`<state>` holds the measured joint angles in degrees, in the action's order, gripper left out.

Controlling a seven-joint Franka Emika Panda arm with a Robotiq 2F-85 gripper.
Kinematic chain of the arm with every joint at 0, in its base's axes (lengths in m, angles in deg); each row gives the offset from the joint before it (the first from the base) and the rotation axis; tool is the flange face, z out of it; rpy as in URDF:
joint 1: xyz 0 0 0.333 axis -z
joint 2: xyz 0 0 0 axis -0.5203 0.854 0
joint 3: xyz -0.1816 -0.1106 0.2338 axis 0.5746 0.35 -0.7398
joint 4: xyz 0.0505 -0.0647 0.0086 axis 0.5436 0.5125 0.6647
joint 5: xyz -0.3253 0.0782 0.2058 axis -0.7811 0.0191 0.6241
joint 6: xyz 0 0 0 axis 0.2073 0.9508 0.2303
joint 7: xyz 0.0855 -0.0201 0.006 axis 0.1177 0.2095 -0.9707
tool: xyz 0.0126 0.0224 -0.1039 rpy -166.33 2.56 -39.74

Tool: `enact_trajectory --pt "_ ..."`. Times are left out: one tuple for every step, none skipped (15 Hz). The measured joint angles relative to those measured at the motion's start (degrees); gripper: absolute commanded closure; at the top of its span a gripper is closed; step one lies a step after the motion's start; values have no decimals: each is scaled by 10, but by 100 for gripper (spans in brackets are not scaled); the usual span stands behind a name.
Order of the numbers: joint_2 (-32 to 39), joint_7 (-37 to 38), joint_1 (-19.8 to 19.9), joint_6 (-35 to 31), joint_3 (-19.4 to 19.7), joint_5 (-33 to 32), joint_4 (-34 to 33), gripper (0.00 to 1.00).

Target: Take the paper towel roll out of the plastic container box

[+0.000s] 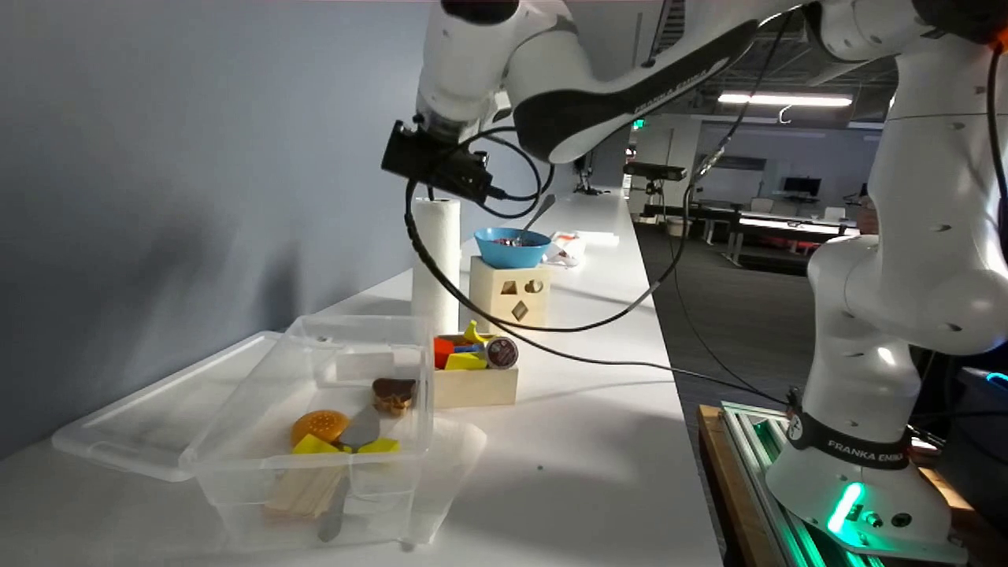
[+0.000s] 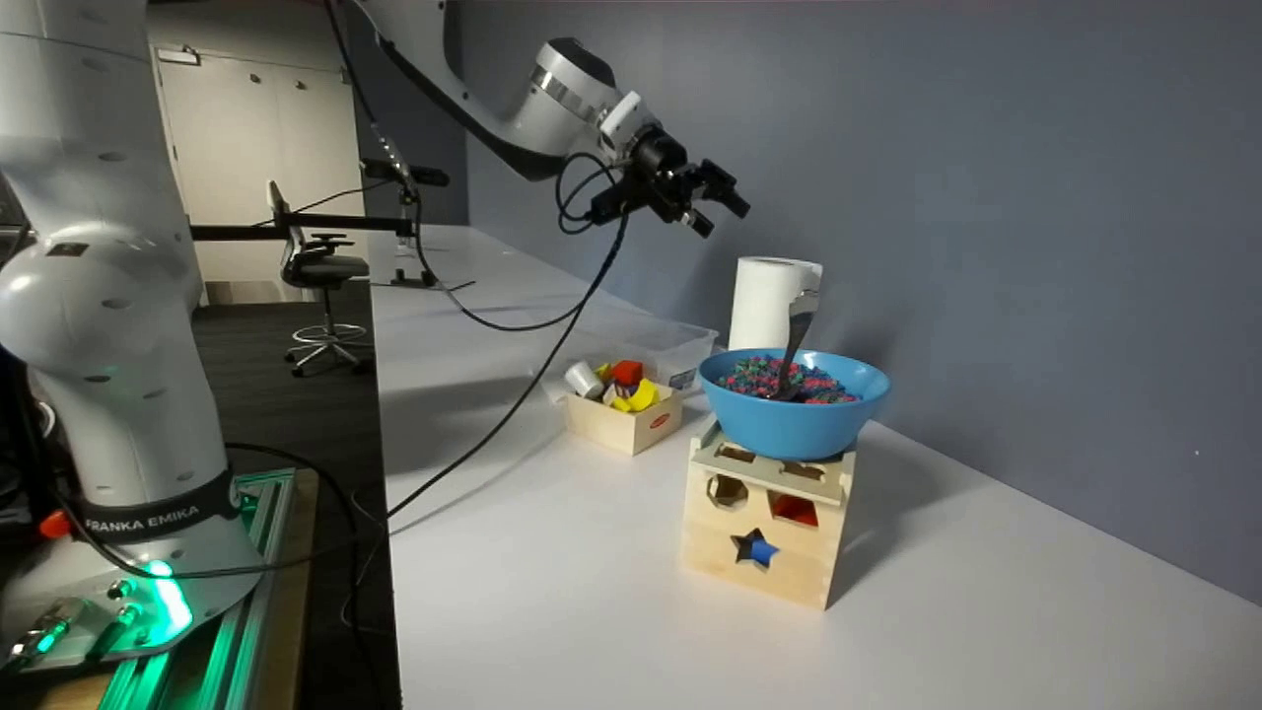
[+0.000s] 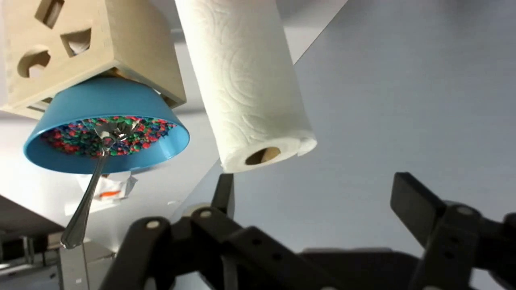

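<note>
The white paper towel roll (image 1: 443,236) stands upright on the table beyond the far end of the plastic container box (image 1: 244,466), outside it. It also shows in an exterior view (image 2: 761,308) and in the wrist view (image 3: 246,80), with its core hole facing the camera. The clear box holds a toy burger bun, a brown piece, yellow pieces and flat utensils; it is partly seen in an exterior view (image 2: 651,337). My gripper (image 2: 722,217) is above the roll, tilted, open and empty. In the wrist view, the fingers (image 3: 314,179) are apart, with the left fingertip near the roll's end.
A blue bowl (image 2: 789,419) with colored bits and a spoon sits on a wooden shape box (image 2: 764,523) beside the roll. A small wooden tray (image 2: 616,426) of toys stands nearby. A flat clear lid (image 1: 118,417) lies by the wall (image 1: 197,157). A cable loops below my arm.
</note>
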<state>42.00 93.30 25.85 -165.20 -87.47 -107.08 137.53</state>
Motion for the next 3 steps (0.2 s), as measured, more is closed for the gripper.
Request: enact_trajectory --pt "-21 -4 0 -15 0 24 3 0" --pt "-42 -11 0 -33 2 47 6 0" --pt "-63 -20 0 -53 4 71 11 0"
